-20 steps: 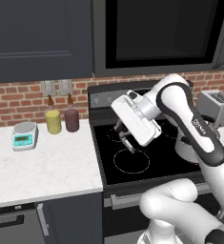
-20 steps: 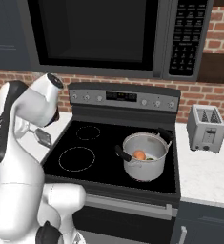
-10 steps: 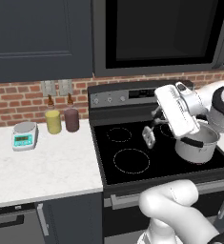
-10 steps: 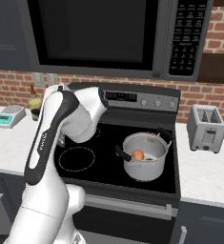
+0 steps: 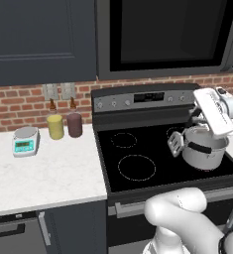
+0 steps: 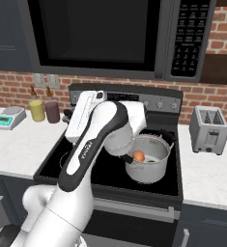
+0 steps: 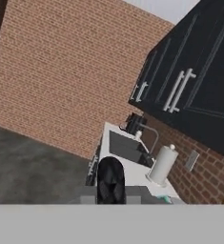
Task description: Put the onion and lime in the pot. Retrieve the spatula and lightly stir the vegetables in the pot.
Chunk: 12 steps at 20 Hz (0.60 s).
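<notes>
Carrying slotted silver spatula point(image 5: 175, 143) with slim black handle, fingers point(image 7: 110, 180) clamped shut on it, toward shiny steel pot point(image 5: 203, 149); lowering gently beside orange-tan onion point(image 6: 139, 156), avoiding rim.

left base: behind my left, facing down on stove point(image 5: 162, 154) | right base: behind my right, same stove | hand: aimed sideways, across the kitchen, at far cabinets point(image 7: 189, 86)
</notes>
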Motion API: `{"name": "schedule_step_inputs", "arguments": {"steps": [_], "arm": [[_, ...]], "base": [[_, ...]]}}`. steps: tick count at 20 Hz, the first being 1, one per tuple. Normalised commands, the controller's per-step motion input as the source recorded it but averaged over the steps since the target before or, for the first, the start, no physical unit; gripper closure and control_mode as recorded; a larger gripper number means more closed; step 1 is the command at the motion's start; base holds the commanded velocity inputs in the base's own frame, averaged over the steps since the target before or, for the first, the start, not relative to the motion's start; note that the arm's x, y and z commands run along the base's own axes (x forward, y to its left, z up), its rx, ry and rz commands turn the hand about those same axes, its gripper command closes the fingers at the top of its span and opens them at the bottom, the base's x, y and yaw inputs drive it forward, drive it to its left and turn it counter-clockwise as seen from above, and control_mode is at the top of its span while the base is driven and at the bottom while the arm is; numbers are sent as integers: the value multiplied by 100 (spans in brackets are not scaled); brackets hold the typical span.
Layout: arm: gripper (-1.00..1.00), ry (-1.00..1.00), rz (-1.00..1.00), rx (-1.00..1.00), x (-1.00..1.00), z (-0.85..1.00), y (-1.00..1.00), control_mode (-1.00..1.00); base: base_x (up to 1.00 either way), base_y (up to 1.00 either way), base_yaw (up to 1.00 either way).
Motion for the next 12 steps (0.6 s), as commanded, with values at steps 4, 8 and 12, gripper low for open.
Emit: {"name": "schedule_step_inputs", "arguments": {"steps": [4, 8, 12], "arm": [[100, 1, -5, 8, 0, 23, -97, -100], [100, 3, -10, 10, 1, 33, -100, -100], [100, 6, -12, 9, 14, 25, -84, -100]], "base": [[0, 0, 0], [0, 0, 0], [0, 0, 0]]}}
